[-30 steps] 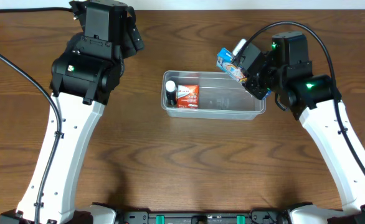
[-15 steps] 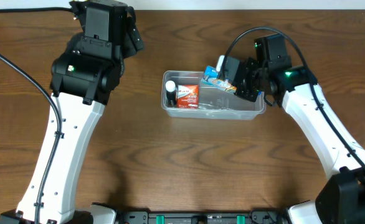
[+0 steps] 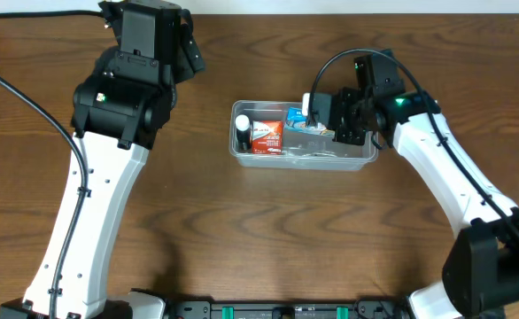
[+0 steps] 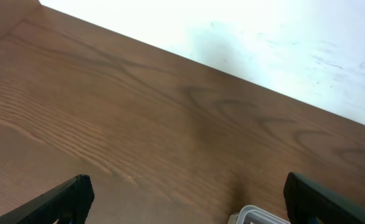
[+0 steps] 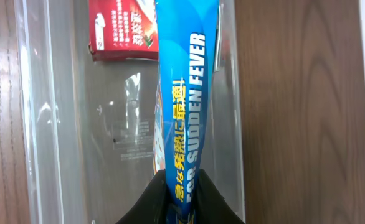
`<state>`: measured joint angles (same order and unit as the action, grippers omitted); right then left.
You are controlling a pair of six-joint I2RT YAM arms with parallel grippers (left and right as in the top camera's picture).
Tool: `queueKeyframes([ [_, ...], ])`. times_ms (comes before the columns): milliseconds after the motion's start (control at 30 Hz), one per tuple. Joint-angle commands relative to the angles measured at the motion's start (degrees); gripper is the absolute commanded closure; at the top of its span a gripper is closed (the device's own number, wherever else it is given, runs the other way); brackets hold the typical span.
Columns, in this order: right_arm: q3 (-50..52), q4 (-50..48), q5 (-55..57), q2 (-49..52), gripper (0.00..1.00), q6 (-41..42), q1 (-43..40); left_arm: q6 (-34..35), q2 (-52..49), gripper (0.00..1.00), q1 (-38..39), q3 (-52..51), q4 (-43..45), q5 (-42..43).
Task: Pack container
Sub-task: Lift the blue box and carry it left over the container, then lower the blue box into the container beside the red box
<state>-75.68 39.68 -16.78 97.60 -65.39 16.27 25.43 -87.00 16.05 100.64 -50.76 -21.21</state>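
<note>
Two moves suit the right fingers (image 5: 157,202), clamped on the blue packet (image 5: 182,112) over the container (image 3: 330,158) at the middle of the tabletop (image 3: 268,230): lower it flat beside the red box (image 5: 123,31), then release; left fingers (image 4: 64,198) idle, spread apart.

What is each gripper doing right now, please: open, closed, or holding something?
Left gripper: open, holding nothing.
Right gripper: closed on the blue packet.
</note>
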Motion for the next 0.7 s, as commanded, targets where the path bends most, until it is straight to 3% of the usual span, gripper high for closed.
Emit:
queueKeyframes([
  [0, -0.7, -0.2, 0.6, 0.6, 0.87, -3.3, 0.3, -0.8, 0.2, 0.02, -0.2, 0.4, 0.0, -0.9],
  [333, -0.7, -0.7, 2.0, 1.0, 0.84, -4.2, 0.2, -0.8, 0.2, 0.02, -0.2, 0.4, 0.0, -0.9],
  [667, -0.7, -1.6, 7.8, 5.6, 0.88, -4.2, 0.2, -0.8, 0.2, 0.02, -0.2, 0.4, 0.0, -0.9],
])
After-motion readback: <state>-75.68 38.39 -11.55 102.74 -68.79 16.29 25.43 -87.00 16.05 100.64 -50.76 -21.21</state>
